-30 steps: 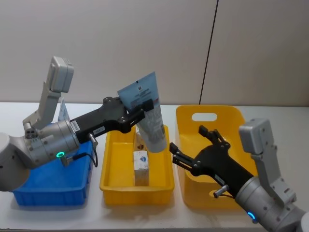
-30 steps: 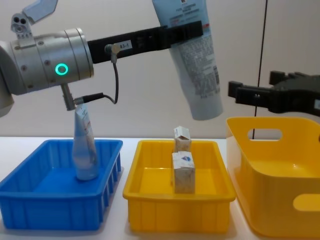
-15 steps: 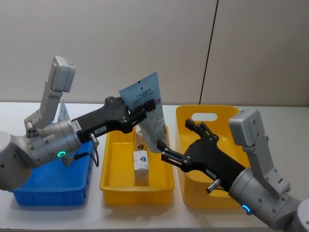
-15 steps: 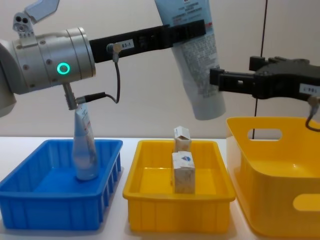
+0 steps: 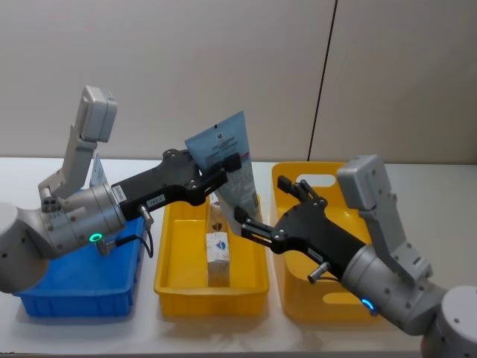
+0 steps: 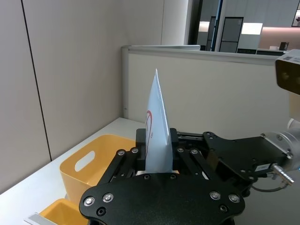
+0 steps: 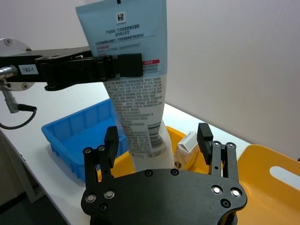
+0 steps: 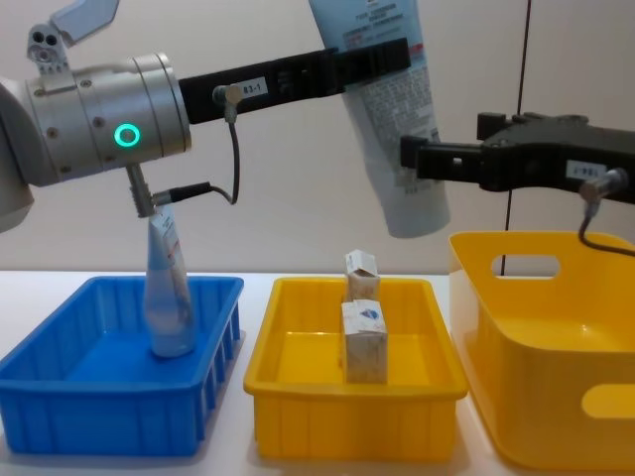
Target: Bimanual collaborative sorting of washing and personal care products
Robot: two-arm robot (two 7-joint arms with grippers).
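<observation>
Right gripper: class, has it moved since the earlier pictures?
Yes. The right gripper has moved left, off the deep yellow bin toward the tube held by the left gripper.

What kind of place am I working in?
Probably an office-style test area: a low partition wall, glass-doored rooms beyond it, and a white table with a blue bin and a yellow tray.

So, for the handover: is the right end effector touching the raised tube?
Apart: the right wrist view shows the right end effector open, background visible between each finger and the tube.
</observation>
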